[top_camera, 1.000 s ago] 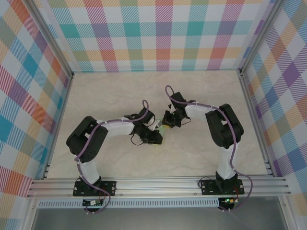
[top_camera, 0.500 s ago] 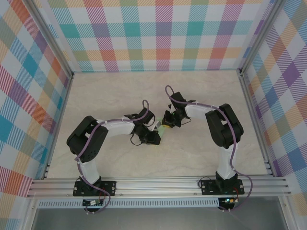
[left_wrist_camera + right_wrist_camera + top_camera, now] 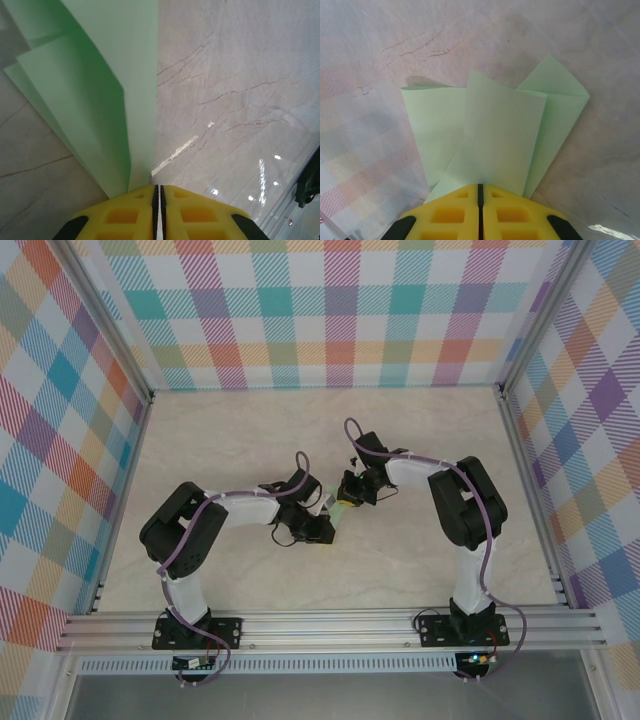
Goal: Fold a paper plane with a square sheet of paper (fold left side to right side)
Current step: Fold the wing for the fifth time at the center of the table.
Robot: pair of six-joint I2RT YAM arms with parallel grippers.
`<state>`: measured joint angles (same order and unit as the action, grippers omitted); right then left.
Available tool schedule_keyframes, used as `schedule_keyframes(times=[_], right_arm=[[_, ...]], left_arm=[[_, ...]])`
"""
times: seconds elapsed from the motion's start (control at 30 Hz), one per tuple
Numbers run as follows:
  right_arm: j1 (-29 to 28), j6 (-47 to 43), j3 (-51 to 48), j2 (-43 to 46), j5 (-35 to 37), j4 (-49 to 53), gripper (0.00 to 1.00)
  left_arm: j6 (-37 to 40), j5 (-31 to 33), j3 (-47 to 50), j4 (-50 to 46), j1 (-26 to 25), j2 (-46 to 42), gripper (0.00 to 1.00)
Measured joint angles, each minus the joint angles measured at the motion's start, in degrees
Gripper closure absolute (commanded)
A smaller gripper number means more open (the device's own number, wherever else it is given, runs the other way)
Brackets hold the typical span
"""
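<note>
The pale green sheet of paper [image 3: 500, 130], folded into several overlapping layers, fans out from my right gripper [image 3: 480, 186], which is shut on its near end. The same paper [image 3: 100, 90] rises as creased flaps from my left gripper [image 3: 158, 187], whose yellow fingers are nearly shut beside a narrow end of it. In the top view both grippers meet at the middle of the table, the left gripper [image 3: 328, 513] and the right gripper [image 3: 343, 503] tip to tip. Just a sliver of the paper [image 3: 339, 508] shows between them.
The marbled table top [image 3: 420, 440] spreads out on all sides of the arms. Checked walls [image 3: 320, 310] close off the back and both sides. An aluminium rail [image 3: 330, 625] runs along the near edge by the arm bases.
The left wrist has shifted slightly left and toward the near edge. The right arm has stayed still.
</note>
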<state>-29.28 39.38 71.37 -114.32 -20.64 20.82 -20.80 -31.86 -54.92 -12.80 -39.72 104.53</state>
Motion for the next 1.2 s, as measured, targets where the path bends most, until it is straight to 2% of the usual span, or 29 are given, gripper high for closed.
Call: schedule_keyframes(times=[0.27,0.47,0.63,0.93,1.2], right_arm=[[0.6,-0.5,-1.6,1.6,-0.9,-1.9,0.92],[1.4,-2.5,-4.2,9.0,-2.1,-2.4,0.94],[1.2,-2.5,-10.4,14.8,-5.3,-5.9,0.96],[-4.5,1.1,-15.1,11.4,-8.4,-12.4,0.97],[-4.9,1.2,-14.0,7.4,-7.5,-14.6,0.98]], left_arm=[[-0.9,-0.4,1.5,2.6,0.1,-0.2,0.93],[-1.5,-0.7,3.6,5.4,0.8,-1.3,0.96],[-2.3,-1.9,5.0,7.2,1.3,-1.7,0.97],[-2.5,-2.2,5.2,7.6,1.4,-1.7,0.98],[-2.5,-2.4,5.2,7.6,1.5,-1.7,0.98]])
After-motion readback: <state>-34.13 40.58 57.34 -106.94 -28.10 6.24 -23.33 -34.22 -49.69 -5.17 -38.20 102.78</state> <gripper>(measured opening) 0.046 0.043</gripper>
